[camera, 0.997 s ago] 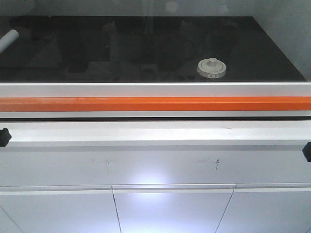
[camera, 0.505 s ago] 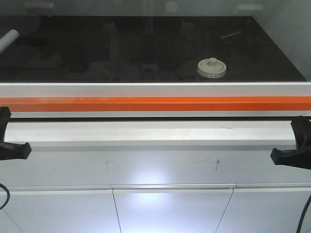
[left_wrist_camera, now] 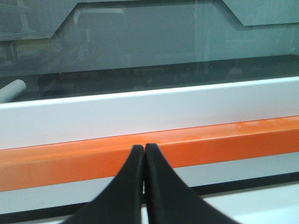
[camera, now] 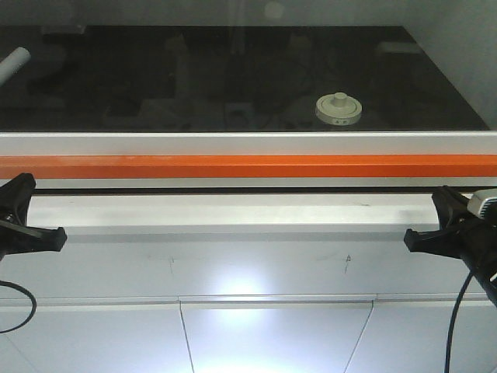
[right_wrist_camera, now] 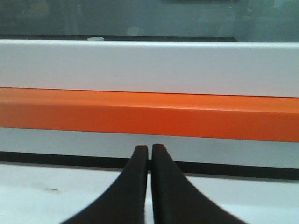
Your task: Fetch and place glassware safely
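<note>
Left pincer (left_wrist_camera: 143, 149), right pincer (right_wrist_camera: 149, 148) crept inward; jar (camera: 339, 108) upright, knob topmost.

I am looking at what appears to be a laboratory: a reflective glass pane (left_wrist_camera: 154, 42) fronts an enclosed black worktop (camera: 116, 97), like a fume cupboard, edged by a white frame (camera: 233, 143) and an orange rail (camera: 233, 166). White cabinet doors (camera: 272, 338) sit below; a lidded jar (camera: 338, 109) stands inside.

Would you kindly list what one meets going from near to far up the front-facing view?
cabinet doors → white ledge → orange strip → lidded jar
</note>
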Available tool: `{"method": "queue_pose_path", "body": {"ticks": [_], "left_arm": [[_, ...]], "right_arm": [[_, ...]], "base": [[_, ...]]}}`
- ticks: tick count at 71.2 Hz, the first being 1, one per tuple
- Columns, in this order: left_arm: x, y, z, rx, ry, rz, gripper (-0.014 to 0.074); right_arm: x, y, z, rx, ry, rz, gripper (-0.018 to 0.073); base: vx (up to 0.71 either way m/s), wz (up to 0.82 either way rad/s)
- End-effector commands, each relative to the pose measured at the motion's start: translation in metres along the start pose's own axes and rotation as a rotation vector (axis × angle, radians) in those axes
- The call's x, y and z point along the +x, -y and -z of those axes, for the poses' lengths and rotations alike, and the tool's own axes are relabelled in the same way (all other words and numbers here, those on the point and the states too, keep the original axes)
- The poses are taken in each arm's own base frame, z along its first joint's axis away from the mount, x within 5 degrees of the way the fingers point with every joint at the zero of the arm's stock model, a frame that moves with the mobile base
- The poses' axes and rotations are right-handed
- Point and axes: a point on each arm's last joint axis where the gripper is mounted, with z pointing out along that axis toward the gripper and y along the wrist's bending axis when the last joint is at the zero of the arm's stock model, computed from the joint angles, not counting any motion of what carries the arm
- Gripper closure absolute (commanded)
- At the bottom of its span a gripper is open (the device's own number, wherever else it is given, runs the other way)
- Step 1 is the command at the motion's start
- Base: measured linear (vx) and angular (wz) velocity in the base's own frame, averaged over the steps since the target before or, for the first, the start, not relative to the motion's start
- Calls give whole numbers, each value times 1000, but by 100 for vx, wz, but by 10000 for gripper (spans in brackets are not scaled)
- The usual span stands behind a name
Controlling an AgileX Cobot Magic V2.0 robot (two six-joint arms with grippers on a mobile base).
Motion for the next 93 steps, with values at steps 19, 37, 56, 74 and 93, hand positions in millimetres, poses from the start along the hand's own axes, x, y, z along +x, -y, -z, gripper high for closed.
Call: {"method": "queue_pose_path", "body": {"ticks": [19,37,56,74,93], "left_arm": [[-16,0,-2,0,127,4,603],[-16,0,-2,0,127,4,603],[-16,0,-2,0,127,4,603],[-16,0,-2,0,126,4,603],[-14,0,-2,-1,99,4,603]], "right_arm": [[-1,2,-23,-22,60,19,560],[7,3,-27,-13,62,63,560],[12,5,-37,-7,51,58,560],[6,8,-54,-5,85,64,560],[-2,9,-62,-4,141,68,560]], "base": [[0,0],[0,0],[0,0],[0,0],[0,0]]}}
